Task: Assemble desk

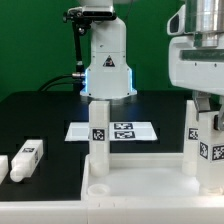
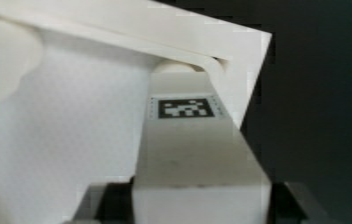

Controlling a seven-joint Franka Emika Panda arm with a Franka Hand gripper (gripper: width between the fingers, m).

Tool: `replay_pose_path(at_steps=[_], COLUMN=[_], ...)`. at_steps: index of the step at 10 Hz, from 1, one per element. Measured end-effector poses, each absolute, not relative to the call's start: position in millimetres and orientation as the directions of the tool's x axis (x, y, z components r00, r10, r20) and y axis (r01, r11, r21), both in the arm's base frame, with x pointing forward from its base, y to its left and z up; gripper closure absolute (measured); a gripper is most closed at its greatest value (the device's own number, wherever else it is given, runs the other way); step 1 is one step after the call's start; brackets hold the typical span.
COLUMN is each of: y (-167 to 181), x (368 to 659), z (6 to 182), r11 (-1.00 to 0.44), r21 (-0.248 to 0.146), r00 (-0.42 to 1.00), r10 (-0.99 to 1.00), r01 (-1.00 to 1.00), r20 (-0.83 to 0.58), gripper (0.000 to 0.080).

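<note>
The gripper hangs at the exterior view's right, its white housing cut off by that view's top and right edges. In the wrist view its dark fingers show only as slivers at the picture's edge. The gripped leg fills the gap between them, so the jaws look pinched on it (the contact lines are too dark to trace). This leg bears a square tag and runs from the fingers to a corner of the tabletop. The joint there is blurred, and I cannot tell how deep the leg sits.

In the exterior view the gripped leg stands upright at the near right corner of the tabletop, its top hidden by the gripper. Just behind it, farther from the right edge, is another tagged leg, partly hidden. A third leg stands upright at the tabletop's far left corner. The tabletop's near part is cut off by the bottom edge.

A loose leg lies on the black table at the exterior view's left, well apart from the tabletop. A cropped leg lies beside it, half out of the picture. The marker board lies flat beyond the tabletop, partly hidden by the third leg. The robot base stands farther back.
</note>
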State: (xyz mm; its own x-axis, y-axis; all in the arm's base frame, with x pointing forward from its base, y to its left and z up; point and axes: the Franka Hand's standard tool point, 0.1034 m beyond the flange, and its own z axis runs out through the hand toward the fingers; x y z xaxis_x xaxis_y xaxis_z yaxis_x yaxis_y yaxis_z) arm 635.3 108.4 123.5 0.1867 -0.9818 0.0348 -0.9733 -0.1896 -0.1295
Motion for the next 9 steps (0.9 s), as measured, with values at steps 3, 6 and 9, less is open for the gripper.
replay_pose_path(at_steps=[3,6,9], y=[108,124,124], x=[635,637,636], z=[122.9,122.3,123.9], r11=[0.02,0.382,0.038], r21=[-0.131,-0.155,-0.17], r00=[-0.021,-0.367,-0.032], r10=[-1.0,-0.923,-0.999], r01=[-0.991,-0.911,-0.985], r20=[0.005,-0.115,-0.041], gripper=[0.0514,0.0512,0.0414])
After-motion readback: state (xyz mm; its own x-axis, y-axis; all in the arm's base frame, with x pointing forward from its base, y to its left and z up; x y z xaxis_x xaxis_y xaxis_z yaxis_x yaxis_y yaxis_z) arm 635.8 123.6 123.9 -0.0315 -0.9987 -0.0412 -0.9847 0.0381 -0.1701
